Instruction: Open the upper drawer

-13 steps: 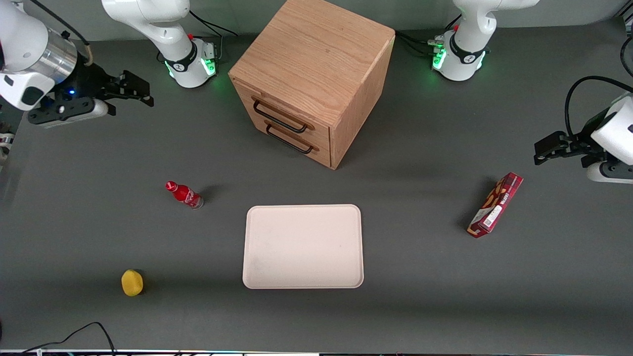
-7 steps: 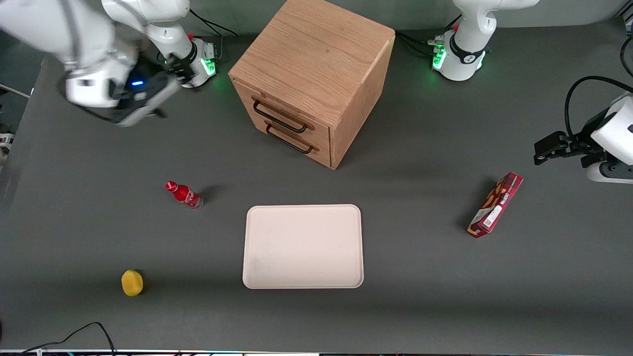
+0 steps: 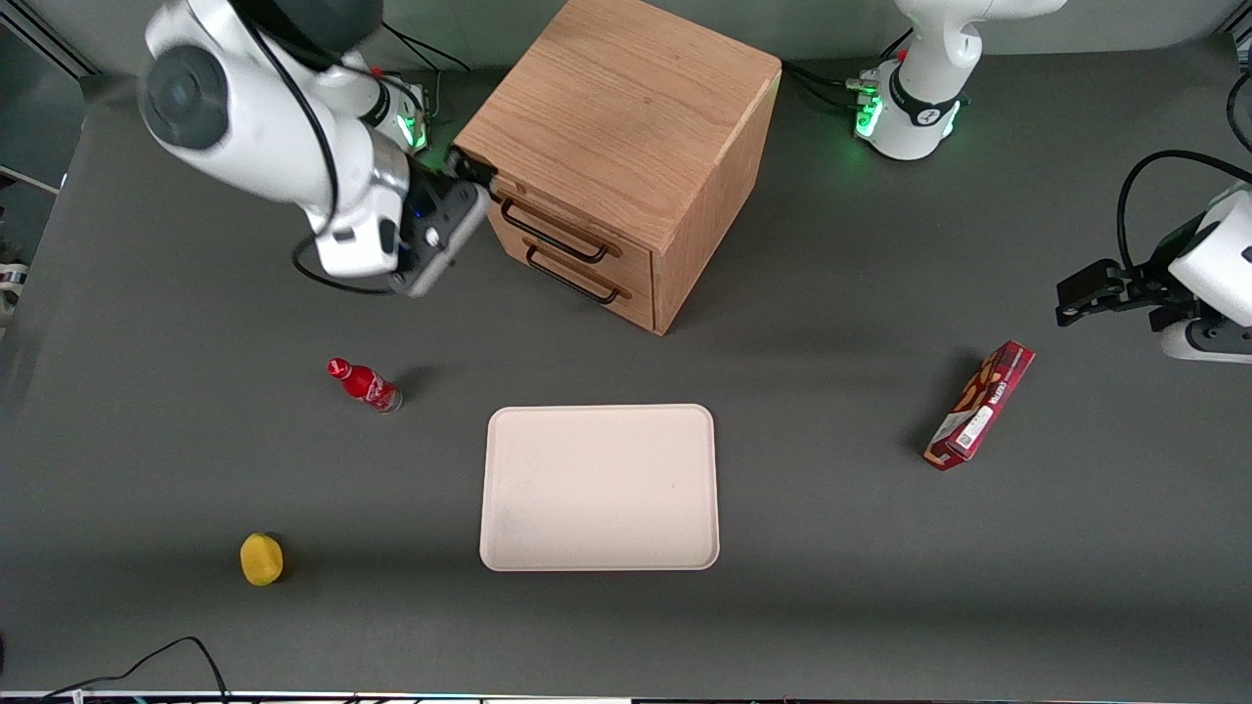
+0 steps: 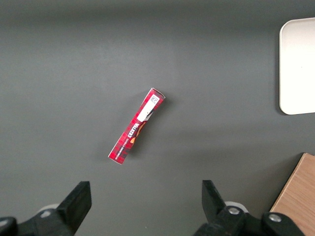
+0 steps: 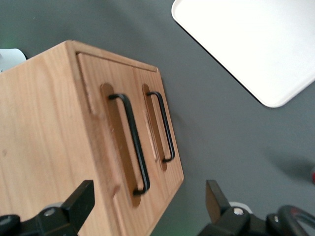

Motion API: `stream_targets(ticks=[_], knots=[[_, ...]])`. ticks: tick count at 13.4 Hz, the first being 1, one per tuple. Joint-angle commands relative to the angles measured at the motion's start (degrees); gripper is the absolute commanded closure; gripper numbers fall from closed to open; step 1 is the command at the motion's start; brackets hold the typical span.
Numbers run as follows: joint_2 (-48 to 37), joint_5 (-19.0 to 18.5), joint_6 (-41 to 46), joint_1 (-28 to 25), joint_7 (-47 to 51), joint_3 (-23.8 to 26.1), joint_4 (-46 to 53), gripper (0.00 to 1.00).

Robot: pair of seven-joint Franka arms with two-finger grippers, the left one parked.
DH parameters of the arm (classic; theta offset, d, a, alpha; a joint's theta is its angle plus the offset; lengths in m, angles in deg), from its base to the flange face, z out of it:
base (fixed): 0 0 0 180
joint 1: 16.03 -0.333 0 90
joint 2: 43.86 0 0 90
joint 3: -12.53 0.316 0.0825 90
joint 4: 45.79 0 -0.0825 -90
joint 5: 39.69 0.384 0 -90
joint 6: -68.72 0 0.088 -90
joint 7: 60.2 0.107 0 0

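Observation:
The wooden cabinet (image 3: pixel 626 108) stands at the back middle of the table with both drawers closed. The upper drawer (image 3: pixel 577 227) carries a long black wire handle (image 3: pixel 550 236); the like lower drawer's handle (image 3: pixel 572 280) sits under it. My right gripper (image 3: pixel 473 172) is open and empty, higher than the cabinet's top, close to the cabinet's front corner at the working arm's end and above the end of the upper handle. In the right wrist view the gripper (image 5: pixel 147 201) faces the drawer fronts, with the upper handle (image 5: pixel 134 142) between its spread fingers and the lower handle (image 5: pixel 164 125) beside it.
A white tray (image 3: pixel 599 486) lies nearer the front camera than the cabinet. A red bottle (image 3: pixel 364 384) and a yellow object (image 3: pixel 261 558) lie toward the working arm's end. A red box (image 3: pixel 980 405) lies toward the parked arm's end, also in the left wrist view (image 4: pixel 137 125).
My right arm has swung from the table's end across to the cabinet front, bringing the open gripper above the end of the upper drawer's handle. The drawers have not moved.

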Motion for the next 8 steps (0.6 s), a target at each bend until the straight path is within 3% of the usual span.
stream_targets(ticks=[1, 8], knots=[[4.51, 1.36, -3.32, 0.34, -0.93, 1.47, 0.17, 0.0], [3.03, 2.42, -12.9, 0.95, -0.75, 3.84, -11.26, 0.0]])
